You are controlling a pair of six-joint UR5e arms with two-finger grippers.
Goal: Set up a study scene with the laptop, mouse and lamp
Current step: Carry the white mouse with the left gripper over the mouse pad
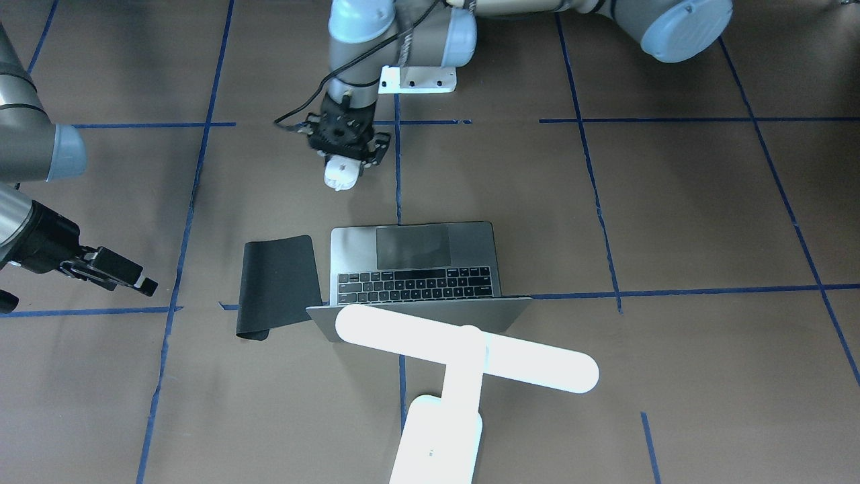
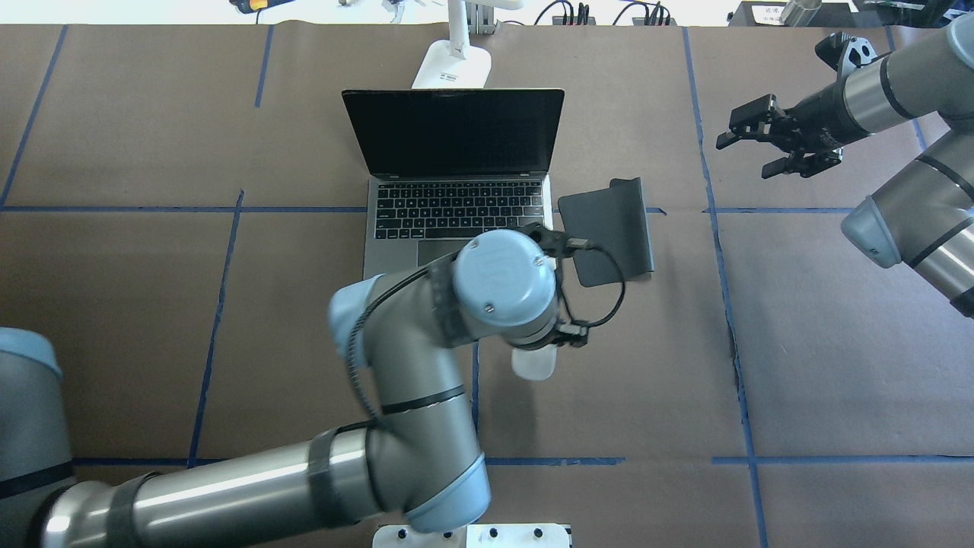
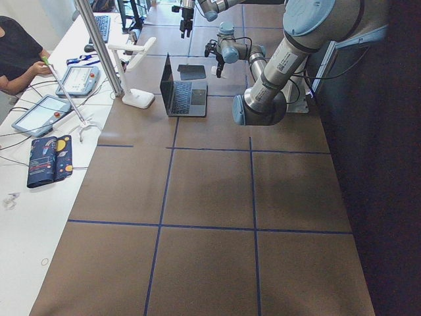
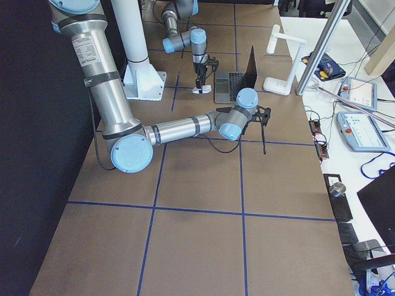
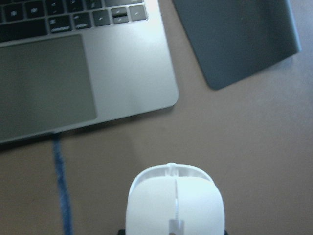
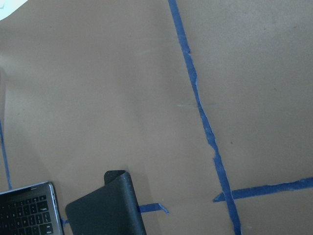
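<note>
The laptop [image 2: 456, 205] stands open at the table's middle, screen dark, its keyboard [image 1: 416, 282] facing the robot. Behind it rises the white lamp [image 1: 463, 356], its base [image 2: 453, 68] on the table's far side. My left gripper [image 1: 346, 161] points down in front of the laptop, shut on the white mouse [image 1: 338, 176]. In the left wrist view the mouse [image 5: 173, 203] fills the lower middle, near the laptop's front right corner [image 5: 161, 93]. My right gripper [image 2: 749, 148] hovers open and empty to the far right, well away from the mouse pad.
A black mouse pad [image 2: 609, 228] with one curled edge lies right of the laptop, also in the right wrist view as the pad [image 6: 107, 208]. Blue tape lines [image 2: 715, 228] cross the brown table. A person sits at the side bench [image 3: 20, 52] with tablets.
</note>
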